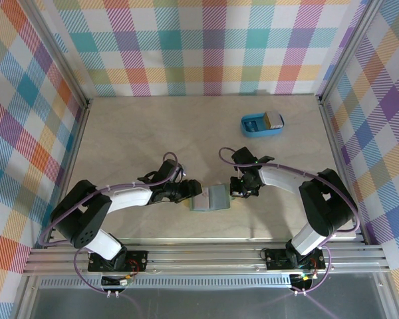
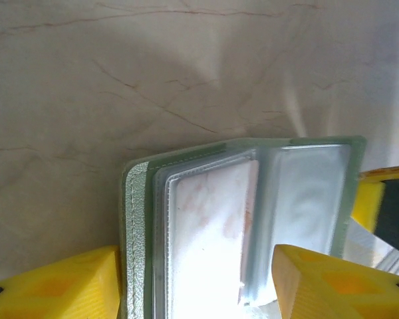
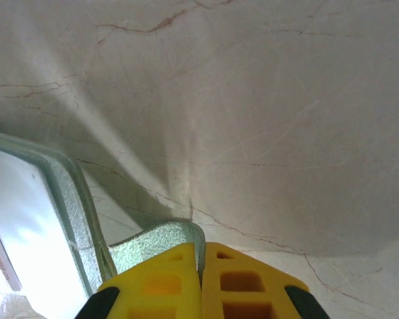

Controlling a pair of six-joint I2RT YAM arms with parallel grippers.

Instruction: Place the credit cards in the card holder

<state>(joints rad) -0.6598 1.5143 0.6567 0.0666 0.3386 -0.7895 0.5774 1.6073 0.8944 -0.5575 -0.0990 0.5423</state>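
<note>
The sage-green card holder (image 1: 211, 198) lies open on the table between my two grippers. In the left wrist view its clear pockets face me, and a whitish credit card (image 2: 206, 226) with faint red marks sits inside the left pocket. My left gripper (image 2: 193, 286) is open, its yellow fingers (image 2: 60, 286) standing on either side of that left half of the card holder (image 2: 136, 219). My right gripper (image 3: 201, 256) is shut on the edge of the green cover (image 3: 156, 242). A tan credit card (image 1: 274, 119) lies in the blue tray.
The bright blue plastic tray (image 1: 262, 123) stands at the back right of the table. Plaid walls close in the left, back and right sides. The two arms (image 1: 130, 197) meet near the table's front middle.
</note>
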